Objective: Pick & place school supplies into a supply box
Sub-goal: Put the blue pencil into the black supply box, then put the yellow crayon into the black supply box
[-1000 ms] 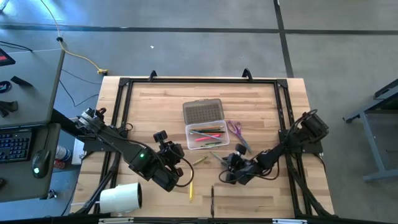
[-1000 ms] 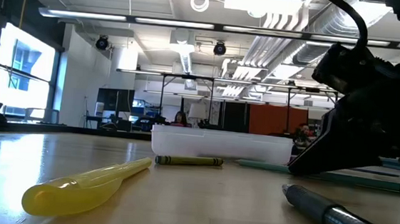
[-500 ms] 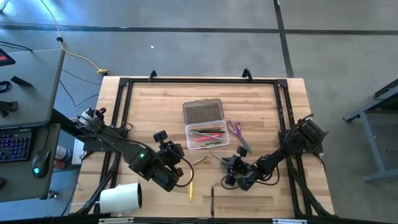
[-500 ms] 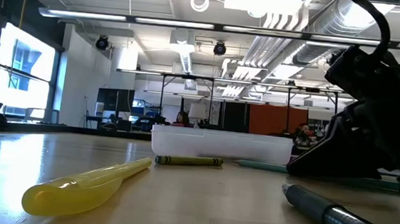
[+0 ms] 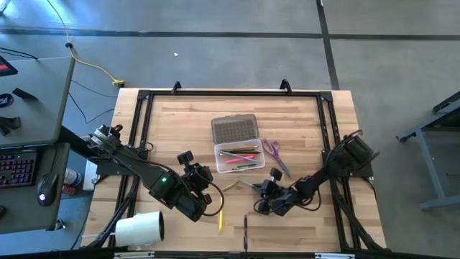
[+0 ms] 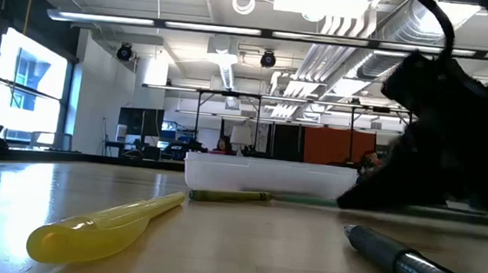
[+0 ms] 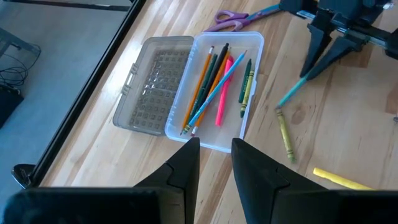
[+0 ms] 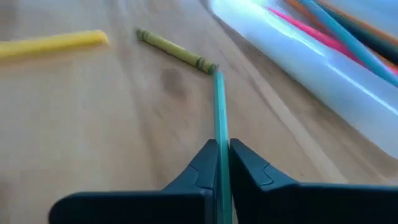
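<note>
The supply box [image 5: 237, 157] lies open mid-table, its ribbed lid [image 5: 234, 129] folded back toward the far edge; several pencils and pens lie inside [image 7: 214, 81]. My right gripper [image 5: 260, 193] is near the box's near right corner, shut on a teal pencil [image 8: 219, 106]. An olive crayon [image 5: 230, 186], a yellow pen [image 5: 221, 219] and a dark pen [image 5: 245, 230] lie flat on the table nearer me. Purple scissors [image 5: 271, 149] lie right of the box. My left gripper [image 7: 216, 155] hovers open left of the crayon. My right gripper pinches the teal pencil between its two fingers [image 8: 205, 163], the fingers lying along the shaft. The pencil's shaft [image 8: 221, 134] sticks out forward past the fingertips toward the table's left. Its free end [image 7: 280, 106] slants down beside the end of the olive crayon [image 8: 174, 50].
A big white roll [image 5: 140, 229] lies at the table's near left corner beside my left arm. A black frame [image 5: 144, 97] runs along the table's edges. Bare wood shows on the far side of the lid and along the near edge right of the dark pen [image 6: 425, 268].
My right gripper, now shut on the teal pencil, has shifted a little toward the table's left, carrying the pencil's free end closer to the olive crayon. The left arm has kept still.
</note>
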